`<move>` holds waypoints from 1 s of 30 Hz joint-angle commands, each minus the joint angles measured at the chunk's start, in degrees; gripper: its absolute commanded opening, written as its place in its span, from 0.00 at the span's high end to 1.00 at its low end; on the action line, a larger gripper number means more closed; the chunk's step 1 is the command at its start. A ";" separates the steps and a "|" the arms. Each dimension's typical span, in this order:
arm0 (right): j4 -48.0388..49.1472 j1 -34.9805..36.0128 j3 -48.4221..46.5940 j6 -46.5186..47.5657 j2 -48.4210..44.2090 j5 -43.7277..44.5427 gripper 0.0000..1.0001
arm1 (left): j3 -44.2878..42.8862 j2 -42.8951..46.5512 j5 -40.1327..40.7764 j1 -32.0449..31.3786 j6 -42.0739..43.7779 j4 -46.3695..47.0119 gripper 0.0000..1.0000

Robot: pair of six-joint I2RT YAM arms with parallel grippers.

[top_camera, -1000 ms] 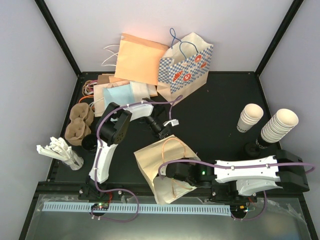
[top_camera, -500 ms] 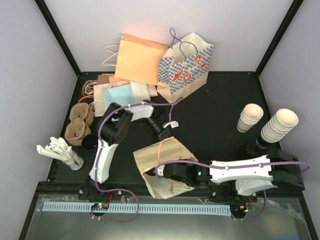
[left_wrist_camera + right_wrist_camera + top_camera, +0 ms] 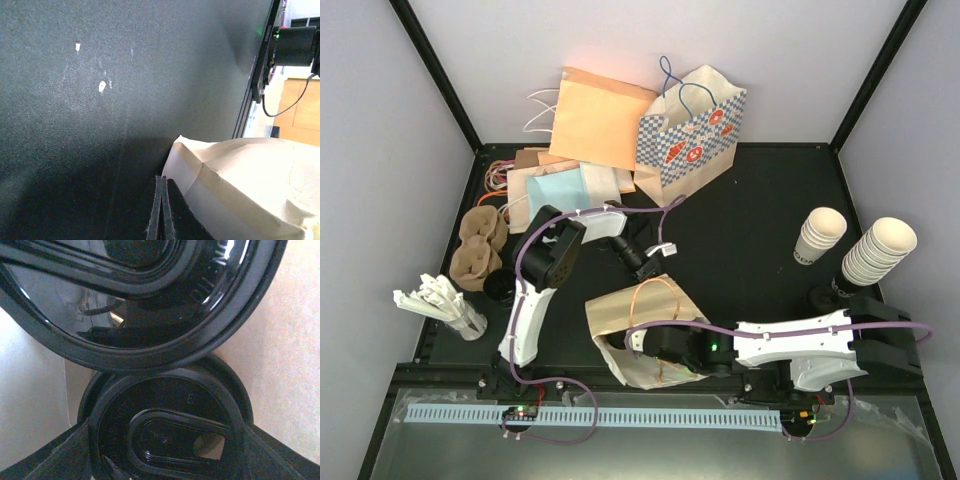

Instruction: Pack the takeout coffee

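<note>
bright even overhead light; wrist views well lit, fairly sharp.

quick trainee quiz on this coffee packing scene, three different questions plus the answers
1. True or false: the left gripper is shut, right next to the tan kraft paper bag.
2. The right gripper is closed around: A) a wooden stirrer; B) the takeout coffee with the black round plastic lid; C) a lidless paper cup.
3. How many black round lids show in the right wrist view?

Key: 1 true. 2 B. 3 two: the gripped one and a second black lid closer to the camera.
</note>
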State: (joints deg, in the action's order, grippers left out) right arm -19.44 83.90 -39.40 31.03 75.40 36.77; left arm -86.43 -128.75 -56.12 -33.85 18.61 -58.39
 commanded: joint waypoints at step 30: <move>-0.59 -6.80 0.98 -1.35 7.73 -7.25 0.39 | 2.32 6.87 -9.04 -8.43 1.95 -7.49 0.98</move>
State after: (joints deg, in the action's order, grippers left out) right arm -16.23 81.17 -41.04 30.85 78.32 32.23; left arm -85.23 -126.32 -51.42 -35.35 20.21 -54.52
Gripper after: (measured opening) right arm 0.722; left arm 0.019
